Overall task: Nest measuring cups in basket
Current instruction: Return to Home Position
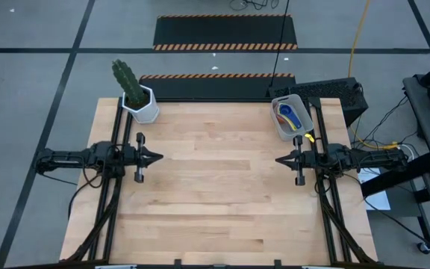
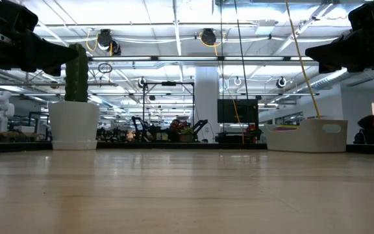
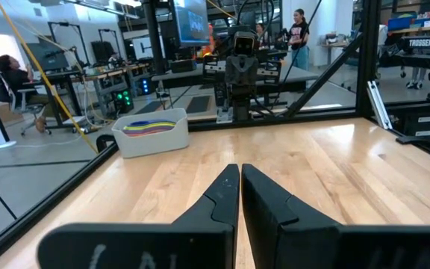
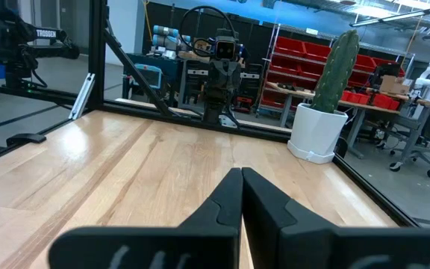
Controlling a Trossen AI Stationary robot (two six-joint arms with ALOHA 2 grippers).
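The light grey-blue basket (image 1: pixel 291 116) stands on its base at the table's far right corner, also seen in the low view (image 2: pixel 307 134) and the left wrist view (image 3: pixel 151 132). The measuring cups (image 1: pixel 290 114) lie stacked inside it; blue, yellow, red and orange rims show (image 3: pixel 150 126). My left gripper (image 1: pixel 158 158) hovers shut at the table's left side, pointing right (image 3: pixel 240 171). My right gripper (image 1: pixel 278 159) hovers shut at the right side, just near of the basket, pointing left (image 4: pixel 241 175). Neither touches anything.
A white hexagonal pot with a green cactus (image 1: pixel 136 94) stands at the table's far left corner (image 4: pixel 322 112). The bare wooden tabletop (image 1: pixel 215 187) stretches between the two arms. People sit and stand in the room beyond the table (image 3: pixel 15 75).
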